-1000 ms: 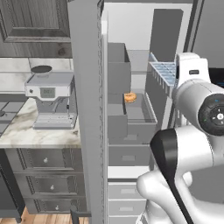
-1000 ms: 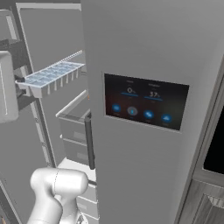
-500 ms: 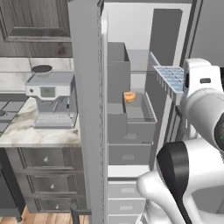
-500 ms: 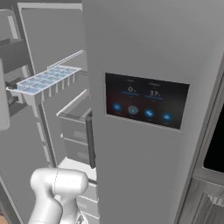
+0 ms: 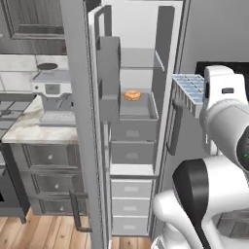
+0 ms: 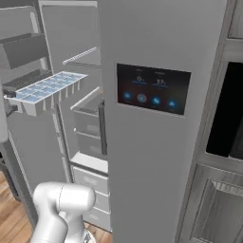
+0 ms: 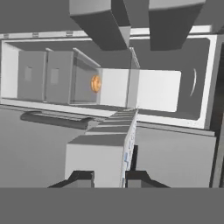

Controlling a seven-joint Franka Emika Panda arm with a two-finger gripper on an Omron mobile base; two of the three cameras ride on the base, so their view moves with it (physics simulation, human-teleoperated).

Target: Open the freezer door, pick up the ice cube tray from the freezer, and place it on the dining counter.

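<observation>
My gripper (image 7: 109, 177) is shut on the light-blue ice cube tray (image 5: 187, 87), holding it level in front of the open freezer (image 5: 136, 121). In the right base view the ice cube tray (image 6: 45, 88) hangs left of the touchscreen door. The hand view shows the ice cube tray (image 7: 127, 148) edge-on between my fingertips (image 7: 81, 177). The plain grey freezer door (image 5: 78, 121) stands swung open at the left, with bins on its inside. The dining counter is out of view.
An orange-brown donut (image 5: 132, 95) lies on a freezer shelf above grey drawers (image 5: 130, 194). The grey door with the dark touchscreen (image 6: 152, 90) stands shut on the right. A coffee machine (image 5: 51, 95) sits on a marble worktop (image 5: 29, 129) at the left.
The tray and my hand have come further out of the freezer, towards the robot. The whole picture has shifted slightly, so the camera moved too.
</observation>
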